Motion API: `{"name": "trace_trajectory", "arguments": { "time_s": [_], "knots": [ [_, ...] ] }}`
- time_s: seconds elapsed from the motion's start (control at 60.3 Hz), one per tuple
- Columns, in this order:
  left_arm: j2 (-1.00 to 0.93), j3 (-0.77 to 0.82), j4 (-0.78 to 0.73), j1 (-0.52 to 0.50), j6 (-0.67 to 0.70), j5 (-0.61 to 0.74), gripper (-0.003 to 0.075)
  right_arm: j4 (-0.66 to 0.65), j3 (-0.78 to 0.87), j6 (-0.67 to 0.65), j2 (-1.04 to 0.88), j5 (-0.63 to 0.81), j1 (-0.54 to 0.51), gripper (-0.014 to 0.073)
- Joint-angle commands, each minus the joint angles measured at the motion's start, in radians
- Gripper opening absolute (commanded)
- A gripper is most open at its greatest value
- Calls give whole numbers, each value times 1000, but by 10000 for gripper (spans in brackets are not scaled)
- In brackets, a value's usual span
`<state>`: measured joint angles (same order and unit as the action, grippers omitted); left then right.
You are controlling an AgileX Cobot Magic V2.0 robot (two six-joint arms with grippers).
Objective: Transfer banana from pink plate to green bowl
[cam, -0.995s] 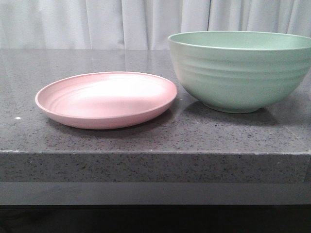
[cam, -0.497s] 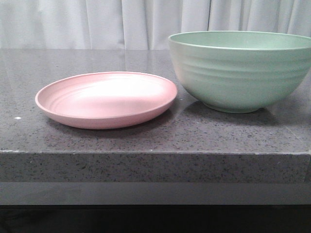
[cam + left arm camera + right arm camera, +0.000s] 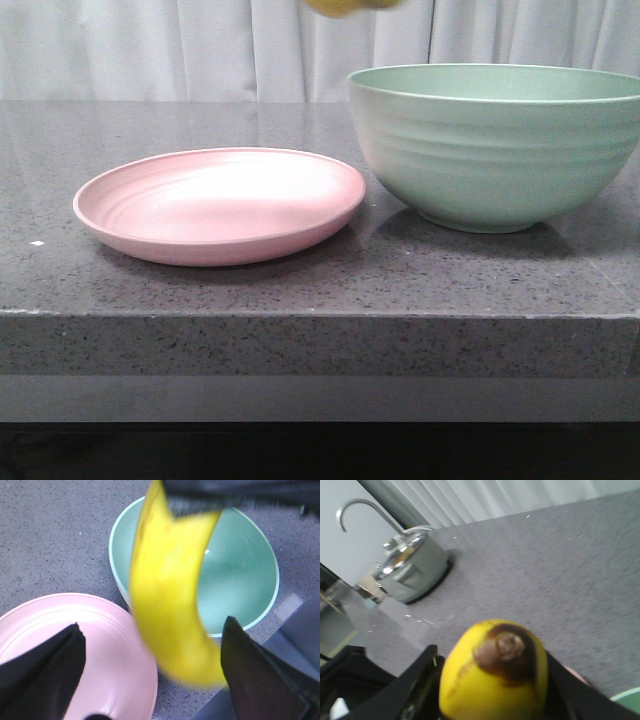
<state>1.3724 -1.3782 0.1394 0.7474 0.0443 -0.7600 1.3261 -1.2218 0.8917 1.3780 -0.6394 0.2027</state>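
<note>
The pink plate (image 3: 220,205) lies bare at the left of the grey counter, and the green bowl (image 3: 490,150) stands just to its right. The yellow banana (image 3: 350,5) shows only as a tip at the top edge of the front view, above the gap between plate and bowl. In the right wrist view my right gripper (image 3: 492,680) is shut on the banana (image 3: 492,675), whose brown end faces the camera. In the left wrist view the banana (image 3: 170,605) hangs, blurred, from the right gripper (image 3: 240,495) over the bowl (image 3: 240,580) and plate (image 3: 100,645). My left gripper (image 3: 150,665) is open and empty.
A white curtain (image 3: 200,50) hangs behind the counter. The counter's front edge (image 3: 320,315) runs across the front view. A metal pot (image 3: 410,565) with a lid stands far off on the counter in the right wrist view.
The banana's yellow tip has come into the top edge of the front view, where nothing showed before. Plate and bowl have not moved.
</note>
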Motion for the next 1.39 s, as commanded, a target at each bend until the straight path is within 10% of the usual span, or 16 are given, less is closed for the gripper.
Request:
{"name": "trace_trajectory", "arguments": {
  "time_s": [0.0, 0.298, 1.011, 1.161, 1.376],
  "knots": [
    [-31, -33, 4, 9, -1, 55, 555, -129, -81, 17, -27, 42, -45, 206],
    [-31, -33, 4, 9, -1, 55, 556, -377, -98, 17, 63, 151, -71, 212],
    [-31, -33, 4, 9, -1, 55, 555, -388, -96, 17, 174, 59, -72, 522],
    [-31, -33, -21, 6, -1, 67, 521, -389, -96, -86, 104, 60, -83, 355],
    [-31, -33, -108, -90, 33, 123, 207, -606, -119, -401, 2, 24, -97, 0]
  ]
}}
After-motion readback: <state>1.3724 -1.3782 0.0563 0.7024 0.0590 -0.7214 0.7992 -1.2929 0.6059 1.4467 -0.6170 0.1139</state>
